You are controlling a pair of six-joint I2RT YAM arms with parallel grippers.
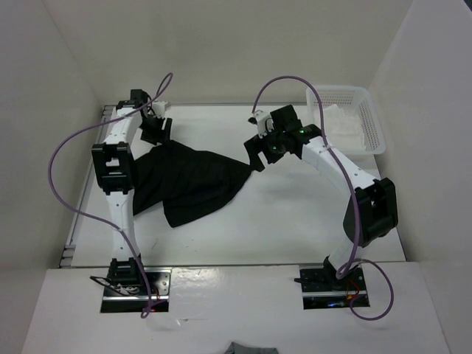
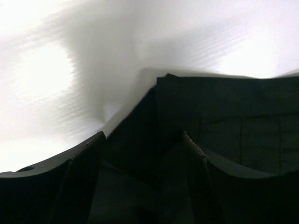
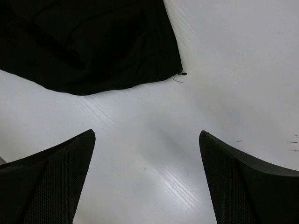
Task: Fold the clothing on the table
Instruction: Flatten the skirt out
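The black pleated fabric skirt lies rumpled on the flat white table's left half. My left gripper straddles its far edge, fingers apart, not clamped. My right gripper hangs released beside its right corner.

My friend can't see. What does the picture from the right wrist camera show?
The right gripper hangs open over the white table, holding nothing. Its two dark fingers frame the bottom, and a corner of the black skirt lies at the top left, apart from them.
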